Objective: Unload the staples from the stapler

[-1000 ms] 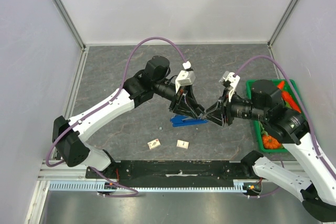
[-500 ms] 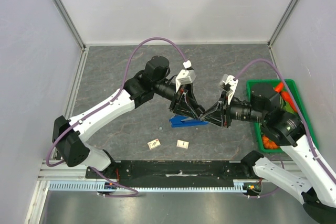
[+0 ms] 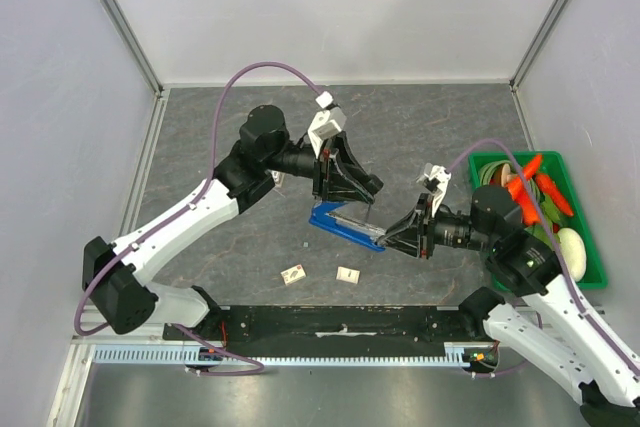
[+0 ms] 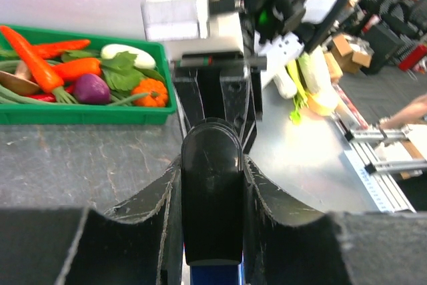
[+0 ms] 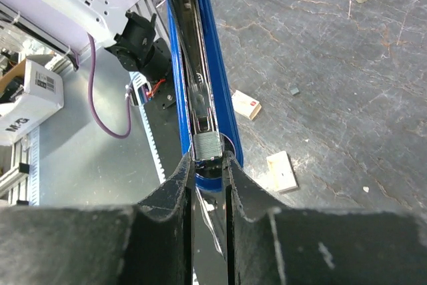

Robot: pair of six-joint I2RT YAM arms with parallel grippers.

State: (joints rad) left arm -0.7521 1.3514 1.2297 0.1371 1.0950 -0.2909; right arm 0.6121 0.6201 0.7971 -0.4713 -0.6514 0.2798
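Over the middle of the counter [image 3: 430, 127], both hands are holding the stapler [image 3: 345, 225]
The left hand [image 3: 348, 199] is clamping the stapler's black end between its fingers; the right hand [image 3: 384, 238] is pinching, narrowly closed, the lower end, where a silver channel is showing inside the blue base

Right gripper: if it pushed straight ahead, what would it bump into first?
The stapler: the right gripper is shut on its near end, and its length runs straight ahead. The left gripper is higher up, holding the raised black arm.
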